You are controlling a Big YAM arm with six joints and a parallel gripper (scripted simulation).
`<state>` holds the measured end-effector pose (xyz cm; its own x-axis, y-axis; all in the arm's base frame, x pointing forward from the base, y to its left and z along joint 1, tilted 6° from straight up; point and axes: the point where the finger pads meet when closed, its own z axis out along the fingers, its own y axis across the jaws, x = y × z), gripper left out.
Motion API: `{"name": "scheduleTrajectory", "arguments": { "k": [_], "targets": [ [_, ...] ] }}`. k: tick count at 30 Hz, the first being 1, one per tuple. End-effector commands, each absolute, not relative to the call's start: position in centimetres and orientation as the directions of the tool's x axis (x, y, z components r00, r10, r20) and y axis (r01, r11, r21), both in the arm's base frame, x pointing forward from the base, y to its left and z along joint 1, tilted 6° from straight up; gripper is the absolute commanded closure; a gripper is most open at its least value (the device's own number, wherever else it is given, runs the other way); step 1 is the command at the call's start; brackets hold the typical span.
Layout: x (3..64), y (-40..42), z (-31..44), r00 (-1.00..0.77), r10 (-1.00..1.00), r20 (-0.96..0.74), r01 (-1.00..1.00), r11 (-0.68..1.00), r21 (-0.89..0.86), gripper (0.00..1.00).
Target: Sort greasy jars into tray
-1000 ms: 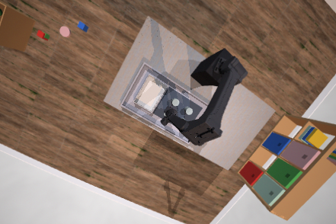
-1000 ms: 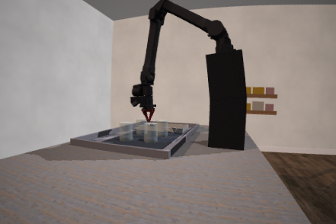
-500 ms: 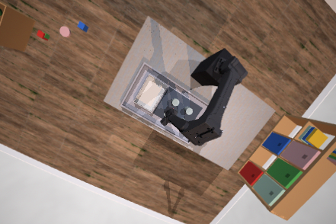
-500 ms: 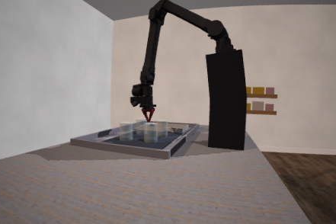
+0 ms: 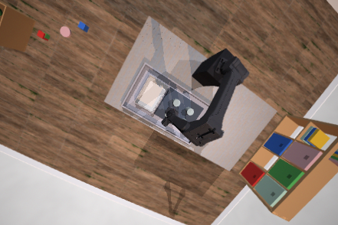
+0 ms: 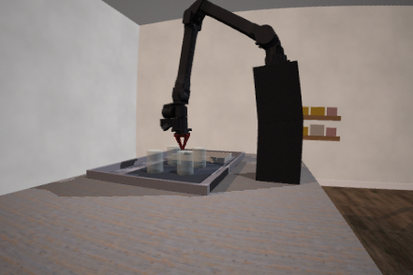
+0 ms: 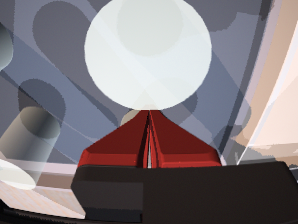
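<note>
Four clear glass jars stand mouth down on the dark mat (image 6: 202, 177) (image 5: 168, 94). In the exterior view they are the left jar (image 6: 155, 161), the front jar (image 6: 184, 163) and two behind (image 6: 173, 155) (image 6: 199, 158). From above I make out two jars (image 5: 176, 102) (image 5: 189, 112); the arm hides the rest. My gripper (image 6: 182, 146) (image 7: 149, 111) is shut and empty, its red fingertips just above the back left jar's right edge. That jar's white base (image 7: 147, 52) fills the wrist view. The cream tray (image 5: 151, 95) lies beside the mat.
A low grey frame (image 6: 150, 181) surrounds mat and tray on the steel table (image 5: 249, 115). The arm's black base column (image 6: 277, 123) stands at the right behind the mat. Other jars (image 7: 35, 125) (image 7: 10, 175) show at the wrist view's left.
</note>
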<state>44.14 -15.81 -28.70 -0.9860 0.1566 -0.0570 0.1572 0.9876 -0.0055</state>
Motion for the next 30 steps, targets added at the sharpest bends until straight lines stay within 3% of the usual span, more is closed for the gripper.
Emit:
{"name": "scheduleTrajectory", "arguments": {
  "k": [1,30],
  "targets": [
    [47.31,-16.05,-28.82,-0.983,0.147,-0.110,0.149,0.989,-0.012,1.00],
    [47.65,-16.10,-28.78,-0.983,0.147,-0.110,0.149,0.989,-0.012,1.00]
  ]
}}
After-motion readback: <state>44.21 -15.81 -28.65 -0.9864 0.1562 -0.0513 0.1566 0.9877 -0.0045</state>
